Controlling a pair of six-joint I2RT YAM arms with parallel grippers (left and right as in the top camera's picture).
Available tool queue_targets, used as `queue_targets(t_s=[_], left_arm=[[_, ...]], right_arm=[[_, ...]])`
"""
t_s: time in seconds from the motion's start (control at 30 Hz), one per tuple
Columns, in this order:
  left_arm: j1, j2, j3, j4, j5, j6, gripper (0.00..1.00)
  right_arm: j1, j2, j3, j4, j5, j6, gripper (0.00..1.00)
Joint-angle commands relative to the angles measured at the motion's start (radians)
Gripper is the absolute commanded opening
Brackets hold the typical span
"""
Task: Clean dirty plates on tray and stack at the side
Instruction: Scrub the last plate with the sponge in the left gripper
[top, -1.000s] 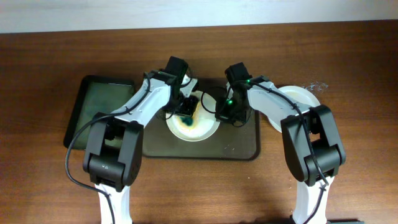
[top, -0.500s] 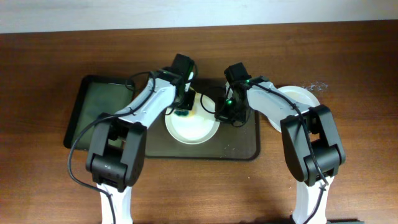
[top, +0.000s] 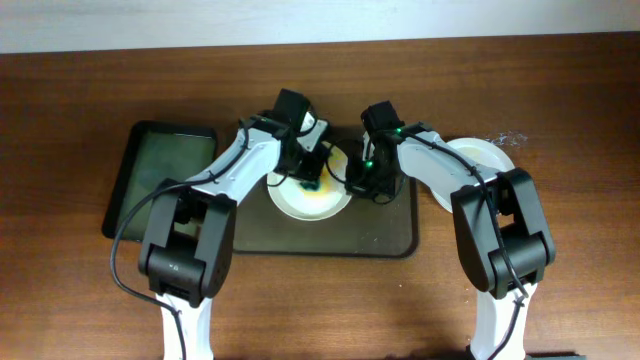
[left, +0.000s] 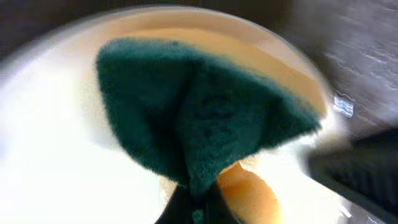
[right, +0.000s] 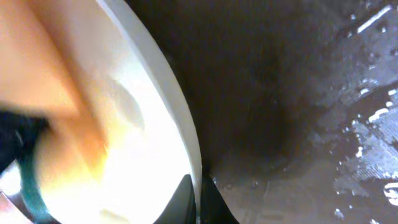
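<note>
A white plate (top: 305, 201) with a yellowish smear lies on the dark brown tray (top: 385, 235). My left gripper (top: 312, 172) is shut on a green-yellow sponge (left: 199, 118) and presses it onto the plate's inner surface (left: 68, 162). My right gripper (top: 352, 180) is shut on the plate's right rim (right: 186, 140), one finger on each side of the edge. Another white plate (top: 478, 160) lies on the table to the right of the tray, partly hidden by my right arm. The pale grey-blue plate is not visible.
A smaller black tray (top: 160, 175) lies on the table to the left of the brown tray. The brown tray's surface (right: 311, 124) is wet beside the plate. The table's back edge meets a white wall.
My left gripper has swept the sponge across the plate, from its middle up to the far edge and now to the upper right. The right gripper has stayed on the rim.
</note>
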Motion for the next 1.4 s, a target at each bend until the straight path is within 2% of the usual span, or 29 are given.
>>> queue_targets(t_s=[0.0,0.03,0.07,0.17,0.23,0.3,0.37,0.43,0.57,0.7,0.83,0.9,1.0,1.03,1.2,1.23,1.37], left_arm=[[0.010,0.014,0.002,0.024,-0.610,-0.218,0.00],[0.010,0.014,0.002,-0.005,-0.713,-0.278,0.00],[0.010,0.014,0.002,-0.026,-0.737,-0.294,0.00],[0.010,0.014,0.002,-0.130,-0.695,-0.288,0.00],[0.010,0.014,0.002,-0.198,-0.520,-0.155,0.00],[0.010,0.014,0.002,-0.269,-0.269,0.016,0.00],[0.010,0.014,0.002,-0.349,0.067,0.245,0.00],[0.010,0.014,0.003,-0.380,0.241,0.386,0.00],[0.010,0.014,0.003,-0.270,0.228,0.359,0.00],[0.010,0.014,0.002,-0.008,-0.069,0.097,0.00],[0.010,0.014,0.002,0.263,-0.266,0.031,0.00],[0.010,0.014,0.002,0.297,-0.389,-0.025,0.00],[0.001,0.014,0.002,0.176,-0.370,-0.043,0.00],[-0.004,0.014,0.002,0.121,-0.306,-0.043,0.00],[-0.024,0.014,0.002,-0.013,0.142,-0.035,0.00],[-0.035,0.014,0.002,-0.019,0.278,-0.036,0.00],[-0.057,0.014,0.002,0.030,0.304,-0.037,0.00]], right_arm=[[-0.004,0.039,-0.028,-0.015,0.066,-0.004,0.04],[-0.004,0.039,-0.028,-0.015,0.066,-0.004,0.04],[-0.004,0.039,-0.028,-0.015,0.066,-0.004,0.04],[-0.004,0.039,-0.028,-0.015,0.066,-0.004,0.04],[-0.004,0.039,-0.028,-0.015,0.066,-0.004,0.04],[-0.004,0.039,-0.028,-0.014,0.066,-0.004,0.04],[-0.004,0.039,-0.028,-0.014,0.066,-0.003,0.04],[-0.004,0.039,-0.028,-0.014,0.066,-0.003,0.04],[-0.004,0.039,-0.028,-0.015,0.066,-0.003,0.04],[-0.004,0.039,-0.028,-0.015,0.066,-0.003,0.05],[-0.004,0.039,-0.028,-0.016,0.067,-0.004,0.04],[-0.004,0.039,-0.030,-0.015,0.069,-0.003,0.04],[-0.004,0.039,-0.031,-0.014,0.069,-0.003,0.04],[-0.004,0.039,-0.031,-0.014,0.069,-0.003,0.04],[-0.004,0.039,-0.031,-0.014,0.069,-0.003,0.04],[-0.004,0.039,-0.031,-0.014,0.069,-0.003,0.04],[-0.004,0.039,-0.031,-0.014,0.069,-0.003,0.04]])
